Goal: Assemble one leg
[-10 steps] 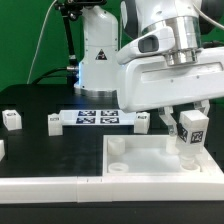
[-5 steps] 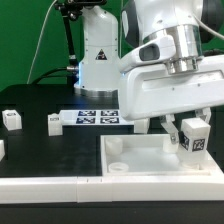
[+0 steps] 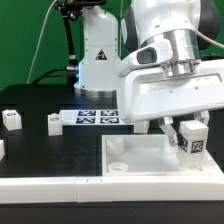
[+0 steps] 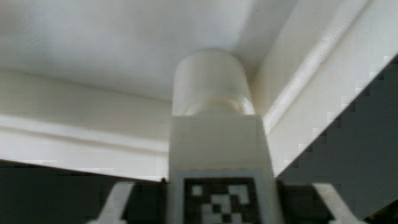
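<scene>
My gripper (image 3: 190, 127) is shut on a leg (image 3: 193, 140), a chunky white peg with a black-and-white tag on its side. I hold it upright over the exterior view's right part of the large white tabletop panel (image 3: 150, 160), its lower end close to the panel. In the wrist view the leg (image 4: 217, 120) runs up the middle between my fingers, its tag near the picture's edge, with the panel (image 4: 89, 50) behind it. Three other legs lie on the black table: one (image 3: 11, 120), another (image 3: 54, 122), and a third (image 3: 143, 123) partly behind my arm.
The marker board (image 3: 97, 118) lies on the table behind the panel. A white robot base (image 3: 100, 50) stands at the back. A low white rail (image 3: 45, 186) runs along the front edge. My fingers and the held leg hide the panel's far right corner.
My gripper has come down slightly and shifted a little, carrying the leg with it above the panel's right side. The other legs have not moved.
</scene>
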Robot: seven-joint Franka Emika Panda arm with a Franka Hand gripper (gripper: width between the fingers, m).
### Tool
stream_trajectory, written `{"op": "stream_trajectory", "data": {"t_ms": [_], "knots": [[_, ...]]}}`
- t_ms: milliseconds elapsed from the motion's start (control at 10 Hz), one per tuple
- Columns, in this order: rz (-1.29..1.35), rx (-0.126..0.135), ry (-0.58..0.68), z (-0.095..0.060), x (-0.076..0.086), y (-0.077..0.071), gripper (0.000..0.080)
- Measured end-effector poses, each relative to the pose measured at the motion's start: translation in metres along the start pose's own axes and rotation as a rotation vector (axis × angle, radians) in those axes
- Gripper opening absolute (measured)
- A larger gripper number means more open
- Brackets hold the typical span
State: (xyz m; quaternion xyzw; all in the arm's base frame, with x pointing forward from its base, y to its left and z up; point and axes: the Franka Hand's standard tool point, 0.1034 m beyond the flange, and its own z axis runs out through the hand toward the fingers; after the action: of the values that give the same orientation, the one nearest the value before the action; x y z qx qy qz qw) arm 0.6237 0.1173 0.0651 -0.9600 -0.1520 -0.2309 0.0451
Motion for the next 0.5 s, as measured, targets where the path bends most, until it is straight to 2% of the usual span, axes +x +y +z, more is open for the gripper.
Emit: {"op": "stream_trajectory", "data": {"t_ms": [100,200,300,400,500], "knots": [[0.0,0.0,0.0,0.0,0.0,0.0,0.0367],[0.0,0.0,0.0,0.0,0.0,0.0,0.0565],[0.0,0.0,0.0,0.0,0.0,0.0,0.0565],[0.0,0.0,0.0,0.0,0.0,0.0,0.0623],[0.0,0.0,0.0,0.0,0.0,0.0,0.0644]]}}
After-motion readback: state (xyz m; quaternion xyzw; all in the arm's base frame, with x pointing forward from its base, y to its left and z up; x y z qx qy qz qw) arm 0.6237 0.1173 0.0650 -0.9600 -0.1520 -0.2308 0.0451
